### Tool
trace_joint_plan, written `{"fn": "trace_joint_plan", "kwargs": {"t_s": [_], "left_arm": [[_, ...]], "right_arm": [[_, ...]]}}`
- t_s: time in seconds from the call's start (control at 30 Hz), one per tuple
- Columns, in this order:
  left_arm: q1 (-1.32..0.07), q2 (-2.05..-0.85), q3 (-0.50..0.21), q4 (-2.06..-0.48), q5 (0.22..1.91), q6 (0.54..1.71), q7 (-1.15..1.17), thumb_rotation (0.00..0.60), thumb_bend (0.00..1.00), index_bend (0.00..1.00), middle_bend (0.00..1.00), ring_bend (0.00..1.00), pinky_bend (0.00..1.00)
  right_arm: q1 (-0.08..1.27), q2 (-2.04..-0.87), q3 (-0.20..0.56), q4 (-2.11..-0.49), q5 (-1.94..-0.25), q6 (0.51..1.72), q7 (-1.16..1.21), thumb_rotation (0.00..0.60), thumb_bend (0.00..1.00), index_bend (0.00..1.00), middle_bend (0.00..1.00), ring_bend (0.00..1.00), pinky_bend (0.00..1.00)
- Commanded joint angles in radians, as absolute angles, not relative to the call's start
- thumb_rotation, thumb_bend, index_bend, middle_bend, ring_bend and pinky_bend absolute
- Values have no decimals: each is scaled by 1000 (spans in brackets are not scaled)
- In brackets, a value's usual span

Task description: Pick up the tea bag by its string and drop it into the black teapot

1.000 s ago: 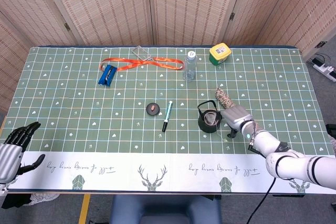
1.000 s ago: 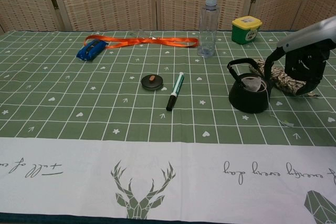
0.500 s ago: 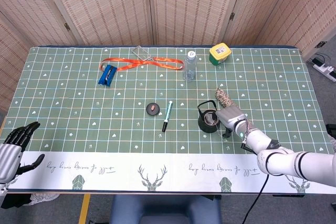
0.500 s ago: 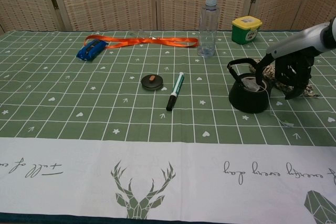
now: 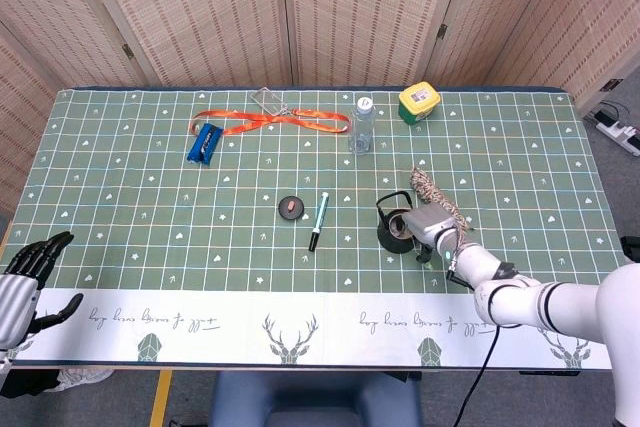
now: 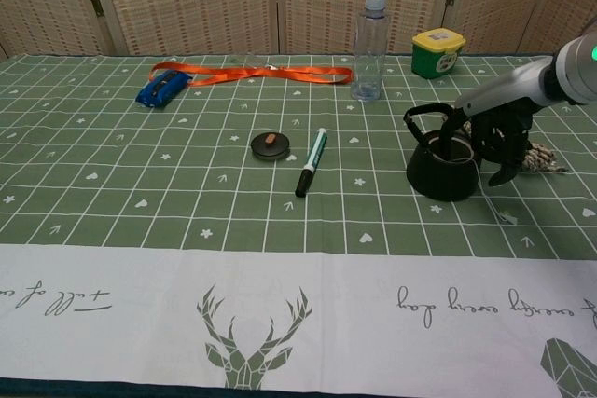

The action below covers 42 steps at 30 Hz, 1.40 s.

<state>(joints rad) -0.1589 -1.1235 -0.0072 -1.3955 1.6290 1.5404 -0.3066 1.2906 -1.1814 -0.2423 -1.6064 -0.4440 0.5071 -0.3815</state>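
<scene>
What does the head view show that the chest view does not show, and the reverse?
Only the head view shows the left hand, fingers apart, at the table's near-left edge, holding nothing. Only the chest view shows the thin string trailing from the black teapot to a small tag on the cloth. Both show the right hand beside the teapot, the marker pen, the water bottle and the orange lanyard.

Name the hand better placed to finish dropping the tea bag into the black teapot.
Right hand: it hovers beside the black teapot, by the string. The left hand sits at the table's near-left edge.
</scene>
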Motion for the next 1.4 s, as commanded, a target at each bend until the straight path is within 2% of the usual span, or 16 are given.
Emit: {"fn": "trace_joint_plan", "kwargs": {"t_s": [0.03,0.2,0.27,0.33,0.4,0.47,0.57,0.67,0.8,0.87,0.93,1.03,1.4], "left_arm": [[-159,-1124,-7,-1395,1630,1541,-303,600,290,53,61,115,133],[-159,-1128,-6,-1397,1632,1539,-287,600,290,53,61,117,133],[-159,-1130,-5,-1399,1634,1540,-279,600,290,53,61,117,133],[-159,-1133,-5,-1400,1634,1539,-266,600,290,53,61,117,134],[-159,-1135,-4,-1402,1634,1536,-251,600,290,53,61,117,134],[-159,-1139,-2,-1406,1633,1532,-234,600,290,53,61,117,134],[-157,-1138,3,-1420,1634,1527,-213,600,290,53,61,117,135],[-153,-1132,11,-1443,1652,1539,-201,600,290,53,61,117,135],[-148,-1128,23,-1465,1662,1535,-165,600,289,53,61,117,135],[-148,-1127,26,-1479,1661,1525,-142,600,290,53,61,117,136],[-149,-1126,30,-1489,1667,1522,-127,600,290,53,61,117,137],[-149,-1126,35,-1494,1695,1539,-121,600,289,53,61,117,138],[-141,-1134,36,-1490,1697,1549,-95,600,289,53,61,117,139]], "right_arm": [[1264,-1105,-231,-1686,-496,557,-351,600,286,245,720,602,591],[1169,-927,-224,-1872,-654,676,-303,600,285,245,691,596,591],[1091,-840,-223,-1957,-771,771,-270,600,286,241,654,581,583],[991,-759,-230,-2025,-899,885,-223,600,286,203,579,540,539],[889,-703,-240,-2058,-1018,1010,-169,600,285,131,454,471,447],[756,-668,-254,-2054,-1148,1192,-120,600,285,92,368,417,375],[568,-675,-269,-2005,-1267,1447,-89,600,286,72,256,314,249],[405,-739,-272,-1926,-1337,1638,-66,600,286,72,164,228,158],[238,-858,-255,-1803,-1377,1795,-12,600,286,68,56,134,67],[170,-925,-228,-1727,-1377,1852,48,600,286,68,38,111,32],[128,-969,-206,-1658,-1369,1861,102,600,285,68,35,98,5],[113,-969,-187,-1616,-1359,1810,168,600,286,68,22,82,0],[112,-955,-136,-1610,-1410,1705,178,600,286,68,16,70,0]]}}
